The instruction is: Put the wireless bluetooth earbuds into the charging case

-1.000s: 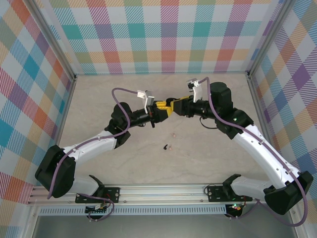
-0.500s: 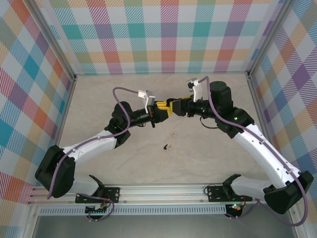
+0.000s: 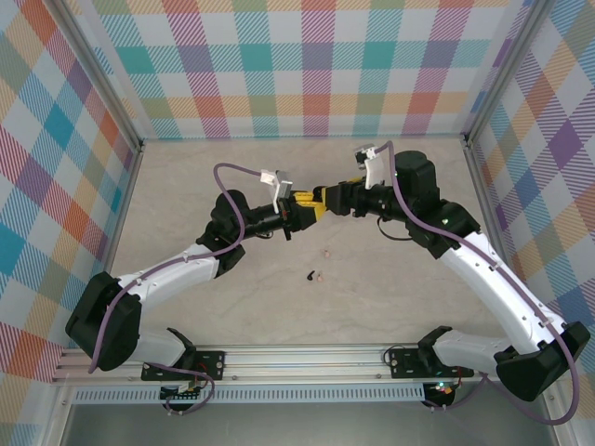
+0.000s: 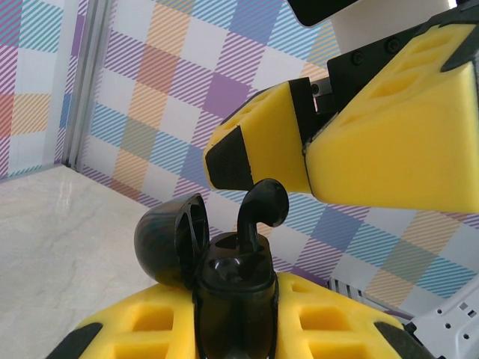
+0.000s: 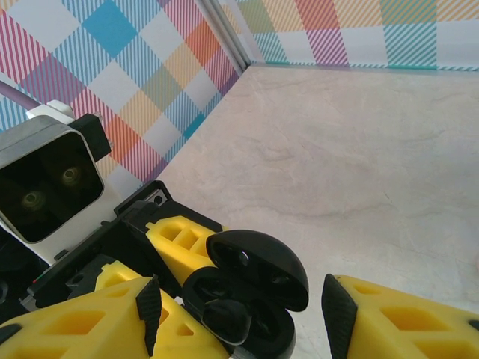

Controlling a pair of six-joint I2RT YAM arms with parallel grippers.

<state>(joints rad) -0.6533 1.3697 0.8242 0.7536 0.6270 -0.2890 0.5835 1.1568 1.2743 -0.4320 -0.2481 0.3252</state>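
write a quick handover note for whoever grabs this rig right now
Left gripper: shut on the black charging case, lid open.
Right gripper: open, close beside the case, holding nothing.
Done: one black earbud stands in the case with its head sticking up; it does not look fully seated.
On the table: a loose black earbud, a pink earbud right beside it, and a pale speck farther back, probably another pink one.
Left: press the standing bud home, load the loose black one, then deal with the pink ones.
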